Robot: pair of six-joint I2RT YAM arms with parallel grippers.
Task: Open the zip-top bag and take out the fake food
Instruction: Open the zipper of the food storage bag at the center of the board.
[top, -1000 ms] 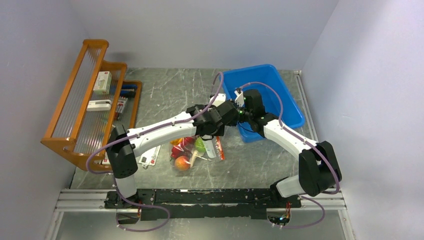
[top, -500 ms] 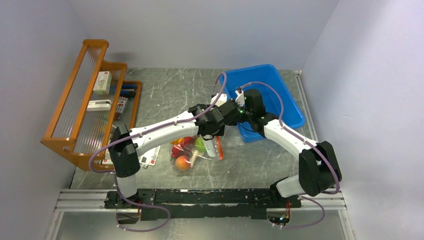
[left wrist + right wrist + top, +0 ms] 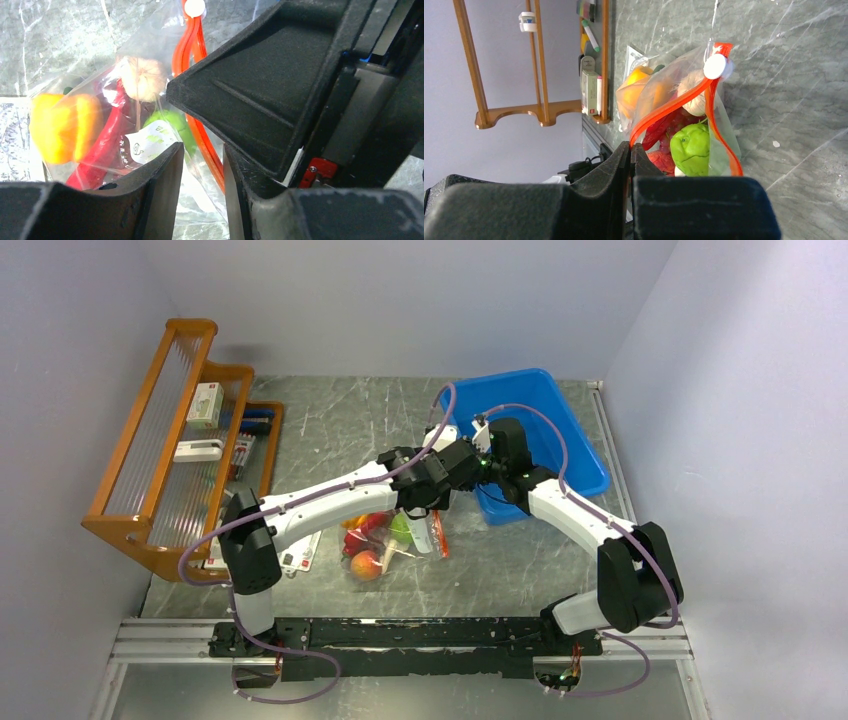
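The zip-top bag (image 3: 393,540) lies near the middle of the desk (image 3: 340,425), just in front of the blue bin (image 3: 575,445) and under both wrists. Its orange zip strip (image 3: 672,106) is parted along much of its length, with the white slider (image 3: 715,66) at the far end, so the opening looks largely done. The fake food (image 3: 691,147) is all inside, with nothing taken out yet. The right hand (image 3: 630,150) is pressed together, pinching one lip of the strip. The left hand (image 3: 202,167) hovers over the bag with its fingers slightly spread, apparently gripping nothing.
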